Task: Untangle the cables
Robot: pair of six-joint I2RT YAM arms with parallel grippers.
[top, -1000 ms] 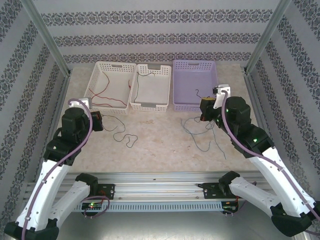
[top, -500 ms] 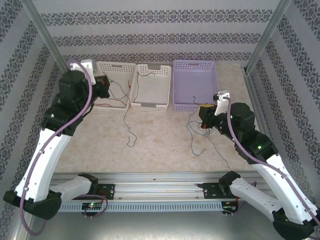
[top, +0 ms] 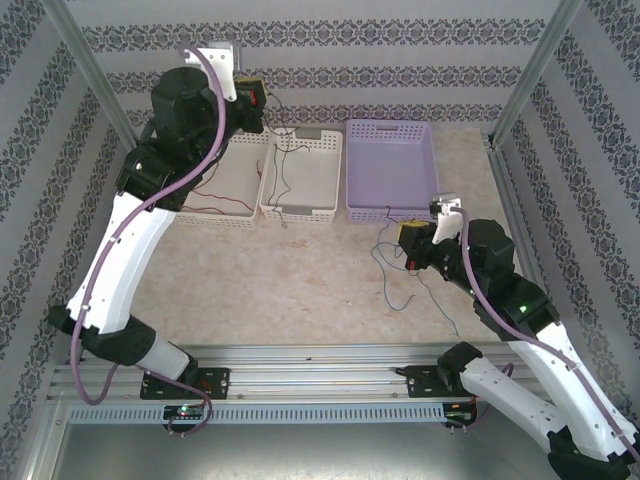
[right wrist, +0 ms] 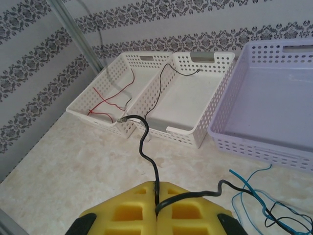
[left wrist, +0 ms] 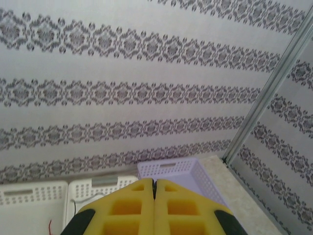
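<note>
Lifting is the job: the left gripper (top: pixel 258 100), clenched seemingly on the hanging black cable (top: pixel 281 165) over the middle white basket (top: pixel 315 213), should rise steadily until the tail clears. The right gripper (top: pixel 405 238) pinches a second black cable (right wrist: pixel 144 142) beside the blue cable (top: pixel 385 275) on the table (top: pixel 300 300); keep it anchored. Since earlier, the left arm has climbed and the tail has left the table.

The left basket (top: pixel 215 219), middle basket (top: pixel 298 212) and right basket (top: pixel 388 211) sit 3 in a row at the back of the table (top: pixel 300 295). Several cables lie in the left basket and another cable (right wrist: pixel 161 84) in the middle basket. A tangle of cables (top: pixel 385 275) lies on the table before the right basket, beside the right gripper (right wrist: pixel 155 186).
</note>
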